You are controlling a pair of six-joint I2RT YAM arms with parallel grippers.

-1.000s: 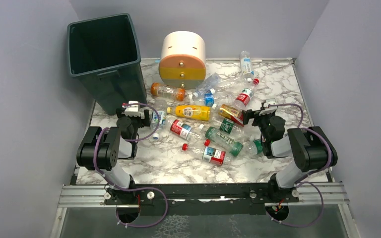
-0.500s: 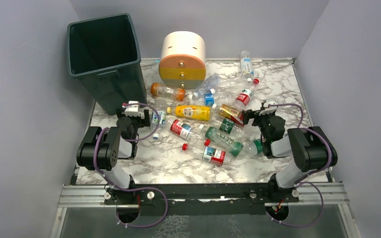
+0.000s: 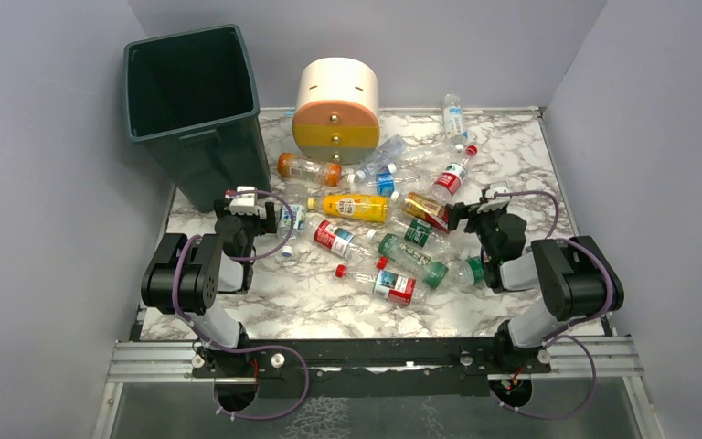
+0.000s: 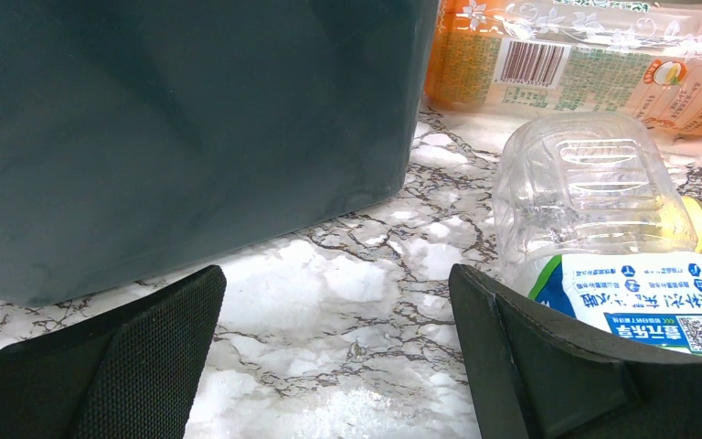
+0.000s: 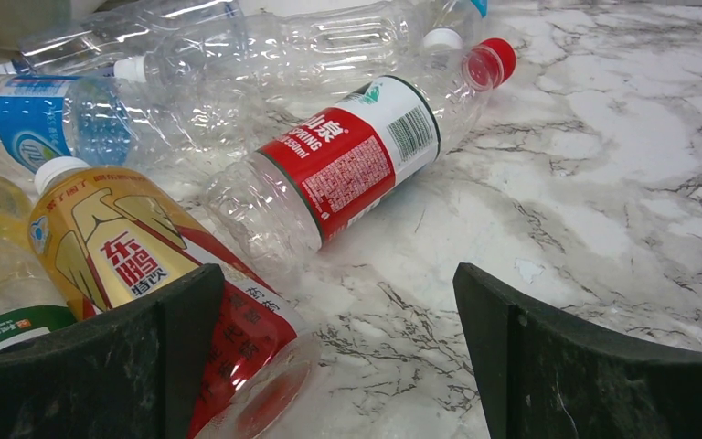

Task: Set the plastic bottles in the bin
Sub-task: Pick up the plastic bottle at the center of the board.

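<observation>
**Both arms from above, end effectors from the wrists.** The left arm (image 3: pixel 190 274) and right arm (image 3: pixel 567 279) that I drive are alike. Each has chunky black joint housings with rounded corners, joined by pale grey tubular segments (image 3: pixel 229 273). A purple cable (image 3: pixel 285 229) loops along each arm from wrist to base and curls out again below the silver rail (image 3: pixel 375 358), to which both bases are bolted. Each wrist carries a small white block (image 3: pixel 243 195). The left end effector (image 4: pixel 338 293) and right end effector (image 5: pixel 338 293) each have two broad black fingers (image 4: pixel 151 361). The left pair is faced with finely dotted pads; the right pair is smoother and flecked with pale scuffs.
</observation>
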